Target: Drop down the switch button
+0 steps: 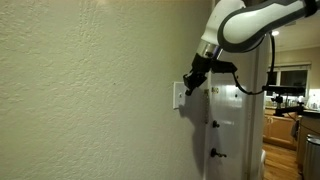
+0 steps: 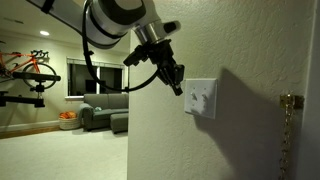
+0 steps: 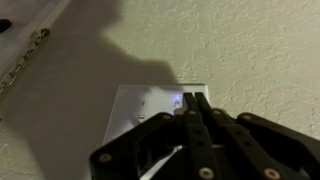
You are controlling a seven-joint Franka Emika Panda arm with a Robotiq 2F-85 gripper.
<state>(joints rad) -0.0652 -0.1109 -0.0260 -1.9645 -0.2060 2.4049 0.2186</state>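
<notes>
A white switch plate (image 1: 178,95) is mounted on a textured cream wall; it also shows in an exterior view (image 2: 201,97) and in the wrist view (image 3: 145,108). My gripper (image 1: 190,85) is shut, its two fingers pressed together, and the fingertips are just short of the plate's face in both exterior views (image 2: 178,88). In the wrist view the shut fingertips (image 3: 191,98) lie over the plate's right part, where a small bluish glint shows. The two toggle switches themselves are in sight in the second exterior view.
A white door (image 1: 235,130) with a dark handle stands beside the plate. A door chain (image 2: 285,125) hangs on the wall; it also shows in the wrist view (image 3: 25,60). A living room with a sofa (image 2: 105,117) lies beyond the wall corner.
</notes>
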